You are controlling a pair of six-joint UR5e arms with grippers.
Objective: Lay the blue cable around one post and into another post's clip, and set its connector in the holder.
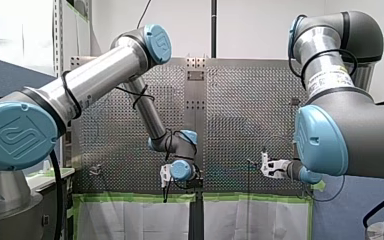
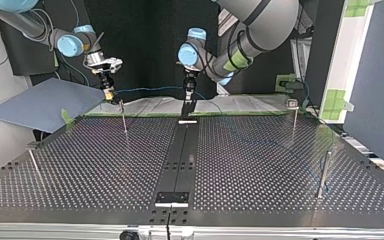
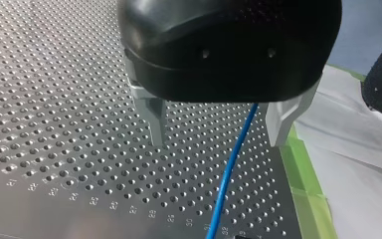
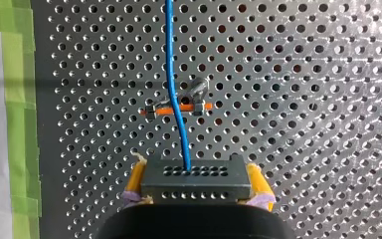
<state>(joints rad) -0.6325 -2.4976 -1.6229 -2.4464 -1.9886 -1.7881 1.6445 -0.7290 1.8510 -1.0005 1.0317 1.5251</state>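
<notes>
perforated table (image 2: 260, 165), blue cable (image 4: 170, 59) over it, green tape (image 4: 19, 99), white sheet (image 3: 358, 169)

The middle of the table (image 2: 240, 170) is free to pass, but thin posts (image 2: 323, 172) stand toward its edges and the blue cable (image 2: 150, 90) stretches above the far edge.

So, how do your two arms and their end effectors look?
My left arm and my right arm are silver-grey tubes with light blue joint caps; one cap shows an embossed logo, and thin black cables run along the arms. My left end effector has a rounded black housing and white fingers. My right end effector has yellow pads.
</notes>
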